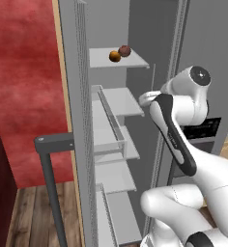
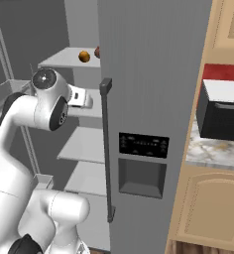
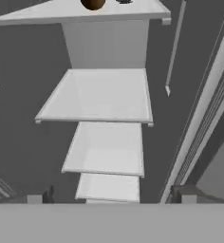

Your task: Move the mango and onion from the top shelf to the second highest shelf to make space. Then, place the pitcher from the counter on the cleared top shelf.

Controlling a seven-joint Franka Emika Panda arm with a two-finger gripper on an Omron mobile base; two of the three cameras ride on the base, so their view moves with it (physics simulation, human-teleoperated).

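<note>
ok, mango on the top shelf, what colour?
Orange-yellow mango; the left base view shows it best.

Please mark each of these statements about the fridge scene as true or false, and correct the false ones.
1. The mango and the onion lie on the top shelf. True.
2. The second highest shelf already carries both fruits. False: no fruit lies on it.
3. The gripper holds the mango. False: its jaws stand open and hold nothing.
4. The mango lies beside the onion. True.
5. The fridge door is closed. False: it stands open, and the shelves are in plain sight.
</note>
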